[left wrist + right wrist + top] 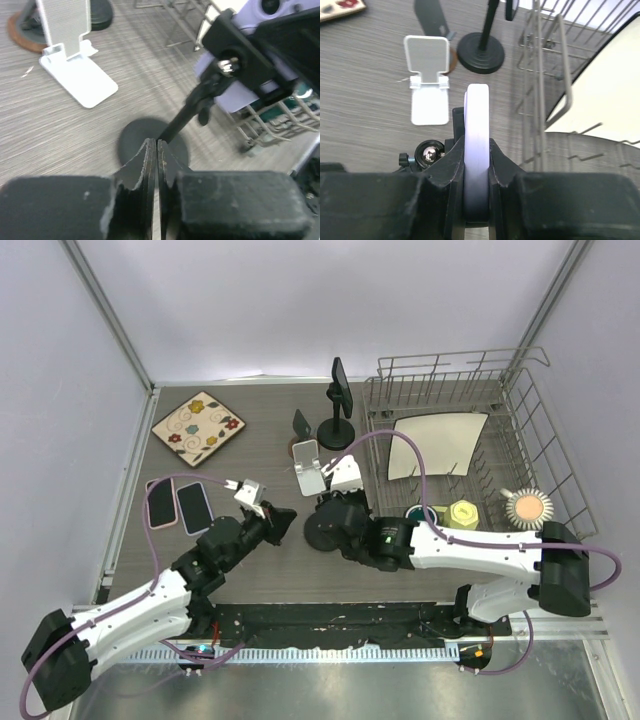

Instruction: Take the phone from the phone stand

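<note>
Right end effector (476, 147): clamped narrow on the phone (477, 112), a pale lilac slab seen edge-on.
Left end effector (156, 148): pads pressed together with nothing between them, raised well above the bench, left of the stand (131, 145).
Bench (260, 455): grey wood grain, carried everything listed below.
Rack (530, 430): wire, far right, with a white plate (436, 445) leaning inside.
Patterned dish (198, 424): square, lay flat at far left.
Stand: black, with a thin stem rising to a clamp head. The phone sat at that head, mid-bench, between the two arms. Whether the clamp still gripped it could not be told.
Second black stand (338, 428): stood upright behind, a dark panel on top.
White stand (310, 468): folding, bare, just beyond the phone.
Dark phones (160, 502): two, lay flat side by side at left.
</note>
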